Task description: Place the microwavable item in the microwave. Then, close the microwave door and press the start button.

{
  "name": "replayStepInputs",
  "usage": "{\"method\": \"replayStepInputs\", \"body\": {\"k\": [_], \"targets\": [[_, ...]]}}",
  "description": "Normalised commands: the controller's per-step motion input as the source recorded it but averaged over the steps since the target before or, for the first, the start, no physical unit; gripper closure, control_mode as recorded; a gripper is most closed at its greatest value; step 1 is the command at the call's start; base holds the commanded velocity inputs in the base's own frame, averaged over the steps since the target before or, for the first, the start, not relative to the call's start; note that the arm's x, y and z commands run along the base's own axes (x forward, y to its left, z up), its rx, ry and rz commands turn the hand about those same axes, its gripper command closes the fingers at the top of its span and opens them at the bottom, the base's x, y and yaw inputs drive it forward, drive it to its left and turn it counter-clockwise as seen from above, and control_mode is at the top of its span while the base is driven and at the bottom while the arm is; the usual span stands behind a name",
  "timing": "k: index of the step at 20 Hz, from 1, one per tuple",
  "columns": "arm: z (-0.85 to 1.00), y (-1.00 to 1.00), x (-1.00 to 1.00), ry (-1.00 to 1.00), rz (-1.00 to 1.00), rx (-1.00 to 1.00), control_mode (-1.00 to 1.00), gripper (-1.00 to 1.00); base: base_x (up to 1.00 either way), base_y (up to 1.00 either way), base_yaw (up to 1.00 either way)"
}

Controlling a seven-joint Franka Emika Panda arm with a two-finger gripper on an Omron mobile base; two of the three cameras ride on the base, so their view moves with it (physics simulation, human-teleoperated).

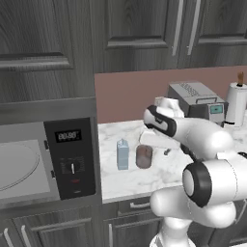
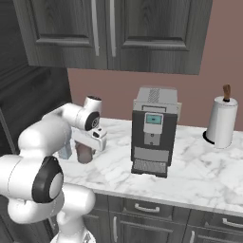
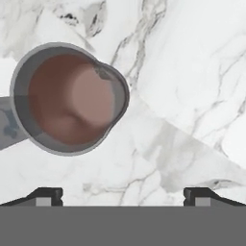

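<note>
The microwavable item (image 1: 144,157) is a squat brownish-pink cup standing upright on the marble counter (image 1: 125,181). From above, the cup (image 3: 72,98) lies up and to the left of my fingertips (image 3: 45,194), not between them. My gripper (image 1: 162,150) hangs open just beside the cup (image 2: 83,154), pointing down at the bare counter, with nothing held. At the left, the microwave (image 1: 29,164) shows its open cavity with a pale round turntable, and its black control panel (image 1: 72,157) faces me. The microwave door is out of view.
A light blue carton (image 1: 123,154) stands just left of the cup. A grey coffee machine (image 2: 153,133) and a paper towel roll (image 2: 220,123) sit further right on the counter. Dark cabinets (image 2: 109,33) hang overhead.
</note>
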Motion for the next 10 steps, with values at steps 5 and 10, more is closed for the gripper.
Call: {"method": "replayStepInputs", "body": {"k": [5,10], "targets": [[-0.05,-0.01,0.22,0.03,0.00,0.00,-1.00,-1.00,0.00,0.00,0.00],[-0.19,0.00,0.07,0.04,0.00,0.00,-1.00,-1.00,0.00,0.00,0.00]]}}
